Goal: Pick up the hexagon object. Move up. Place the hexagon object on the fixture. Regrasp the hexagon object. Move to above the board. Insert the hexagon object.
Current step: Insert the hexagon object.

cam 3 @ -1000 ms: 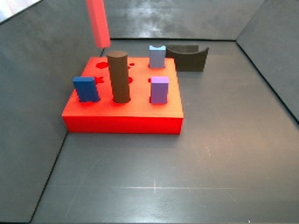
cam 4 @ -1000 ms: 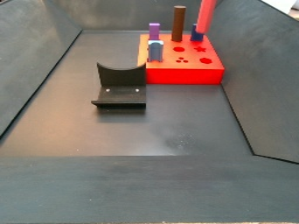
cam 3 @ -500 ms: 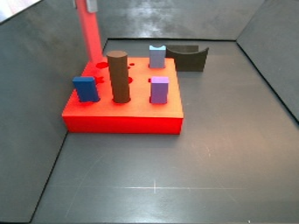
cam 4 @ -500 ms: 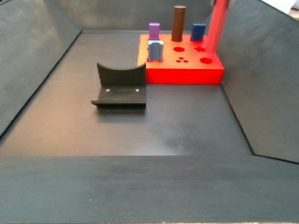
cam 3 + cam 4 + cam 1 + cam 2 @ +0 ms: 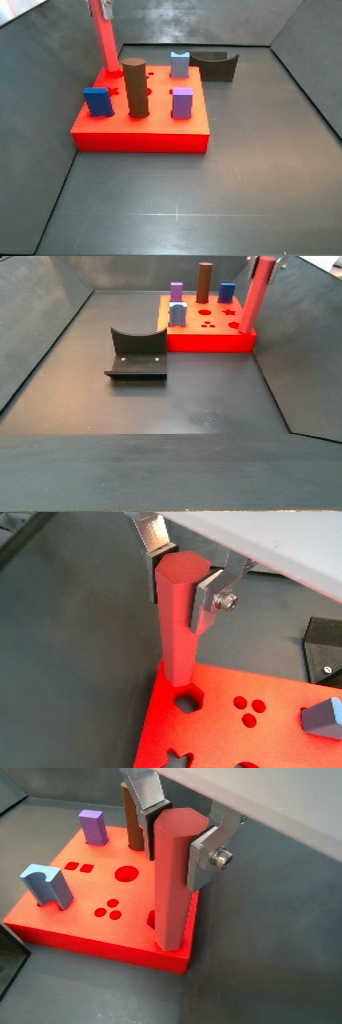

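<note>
Jamming looks the likeliest fault; the gripper (image 5: 183, 580) pinches the hexagon object (image 5: 177, 627) upright beside a corner hole of the board (image 5: 80, 893), and slight twist would catch its facets on the rim; the tip has not yet entered the hole.

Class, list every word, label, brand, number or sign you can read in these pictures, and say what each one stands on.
None: no readable text in any view.
The board bears only shaped holes and pegs, no letters.
The hexagon object, held upright in the gripper with its jaws shut on it at a corner of the board, is unmarked.
The fixture shows only small pale dots, not writing.
</note>
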